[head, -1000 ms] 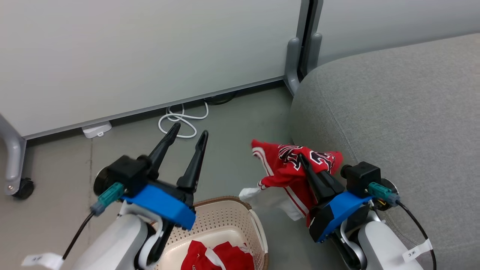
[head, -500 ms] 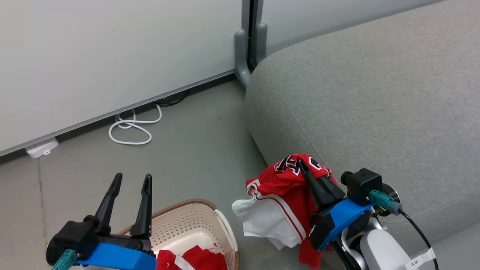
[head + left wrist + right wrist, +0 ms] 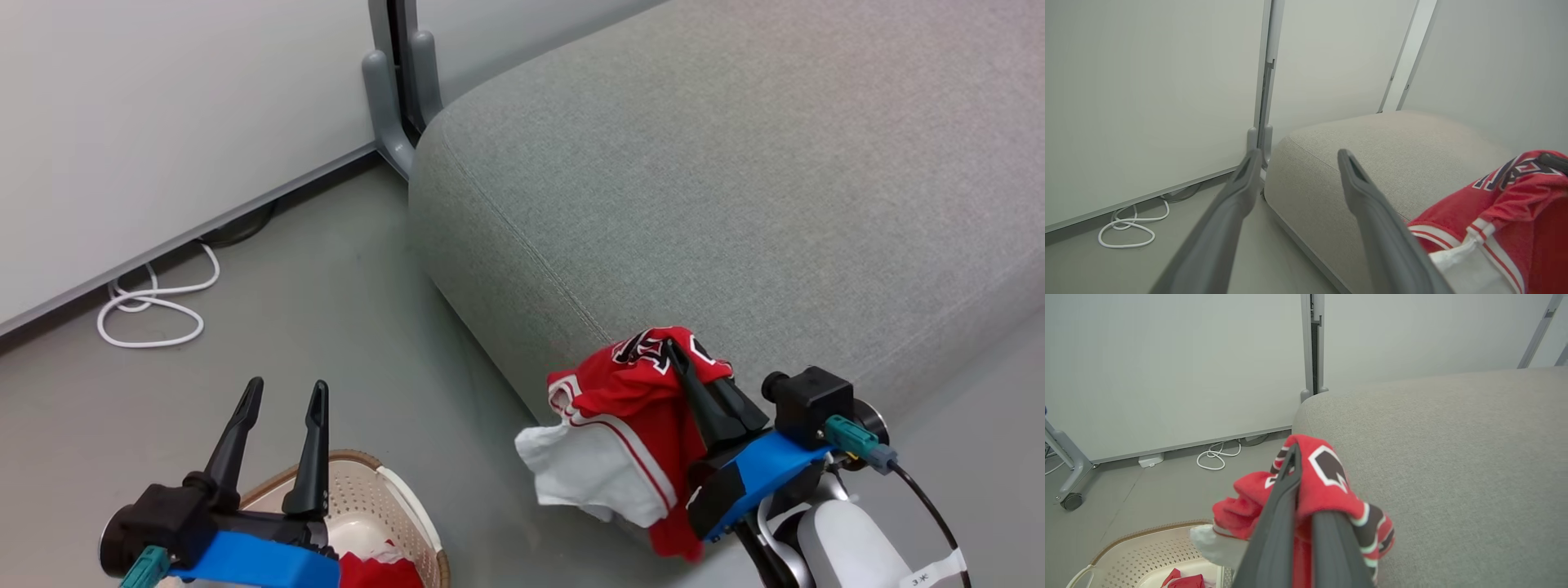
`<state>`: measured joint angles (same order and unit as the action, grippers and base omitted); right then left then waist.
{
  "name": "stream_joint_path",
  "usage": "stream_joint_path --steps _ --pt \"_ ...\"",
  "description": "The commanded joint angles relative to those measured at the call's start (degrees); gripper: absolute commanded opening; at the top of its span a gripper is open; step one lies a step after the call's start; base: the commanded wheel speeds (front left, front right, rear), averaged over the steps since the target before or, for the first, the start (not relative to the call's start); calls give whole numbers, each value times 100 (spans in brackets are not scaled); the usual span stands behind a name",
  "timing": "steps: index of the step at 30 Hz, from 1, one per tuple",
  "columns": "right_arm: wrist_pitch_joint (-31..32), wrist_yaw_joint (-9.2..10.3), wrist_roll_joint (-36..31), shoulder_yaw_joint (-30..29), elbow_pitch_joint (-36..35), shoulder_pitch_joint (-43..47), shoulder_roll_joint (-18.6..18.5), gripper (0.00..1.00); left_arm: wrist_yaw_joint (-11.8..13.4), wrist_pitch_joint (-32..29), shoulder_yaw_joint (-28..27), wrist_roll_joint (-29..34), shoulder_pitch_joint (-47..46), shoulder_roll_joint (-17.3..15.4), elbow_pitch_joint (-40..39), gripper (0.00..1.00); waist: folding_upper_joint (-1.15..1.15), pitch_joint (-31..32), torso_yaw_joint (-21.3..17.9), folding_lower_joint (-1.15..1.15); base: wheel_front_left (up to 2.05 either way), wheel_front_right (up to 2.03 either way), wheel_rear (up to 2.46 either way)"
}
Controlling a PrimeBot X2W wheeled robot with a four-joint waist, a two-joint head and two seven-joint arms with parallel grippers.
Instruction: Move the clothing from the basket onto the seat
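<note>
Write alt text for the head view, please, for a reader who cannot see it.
The right gripper, shut on a red and white garment, holds it by the front edge of a grey couch cushion. The left gripper is open near a cream basket with more red clothing inside.

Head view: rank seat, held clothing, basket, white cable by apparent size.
1. seat, by far largest.
2. held clothing.
3. basket, though cropped by the frame edge and partly behind the left gripper, so unsure against the clothing.
4. white cable.
</note>
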<state>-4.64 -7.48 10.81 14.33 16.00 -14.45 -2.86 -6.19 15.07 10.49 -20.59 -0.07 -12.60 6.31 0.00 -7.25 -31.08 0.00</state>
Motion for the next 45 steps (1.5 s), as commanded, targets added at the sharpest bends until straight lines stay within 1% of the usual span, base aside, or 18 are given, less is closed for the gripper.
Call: stream_joint_path --steps 1,5,11,18,20,26,29,32,35,39,45 --pt "-45 -3 -27 -25 -43 54 -5 0 -28 15 9 18 -95 -16 37 100 0 -44 -38 0 0 0 0" --pt "-62 -3 -70 -142 -80 112 -6 0 -97 15 54 83 -253 13 176 100 0 -84 -58 0 0 0 0" --pt "-48 -3 -151 -196 -103 127 -6 0 -125 15 87 144 -345 12 249 100 0 -155 -60 0 0 0 0" --pt "77 -3 -351 -227 -138 -291 -6 0 -141 15 -55 245 -297 40 56 100 0 -390 -29 0 0 0 0" --pt "106 -3 -314 -339 -170 -511 -7 0 -144 15 -64 288 -331 30 -10 100 0 -541 49 0 0 0 0" --pt "344 -2 -622 -819 -197 -1505 -1 0 -144 15 0 397 -596 -146 -185 100 0 -1220 294 0 0 0 0" --pt "456 -2 -795 -1192 -140 -2128 -6 0 -146 15 62 431 -771 -266 -301 100 0 -1574 415 0 0 0 0" --pt "588 -2 -814 -1636 -67 -2749 -23 0 -147 15 130 467 -942 -391 -414 100 0 -1917 566 0 0 0 0" --pt "712 -2 -920 -2046 -41 -3335 -230 0 -147 15 201 513 -1103 -500 -550 100 0 -2232 722 0 0 0 0" --pt "882 -2 -860 -2587 17 -3976 -557 0 -148 -14 261 576 -1305 -659 -786 100 0 -2639 947 0 0 0 0" --pt "844 -2 -843 -3446 480 -4656 -1121 0 -131 -223 261 661 -1474 -863 -1259 100 0 -3144 1198 0 0 0 0"
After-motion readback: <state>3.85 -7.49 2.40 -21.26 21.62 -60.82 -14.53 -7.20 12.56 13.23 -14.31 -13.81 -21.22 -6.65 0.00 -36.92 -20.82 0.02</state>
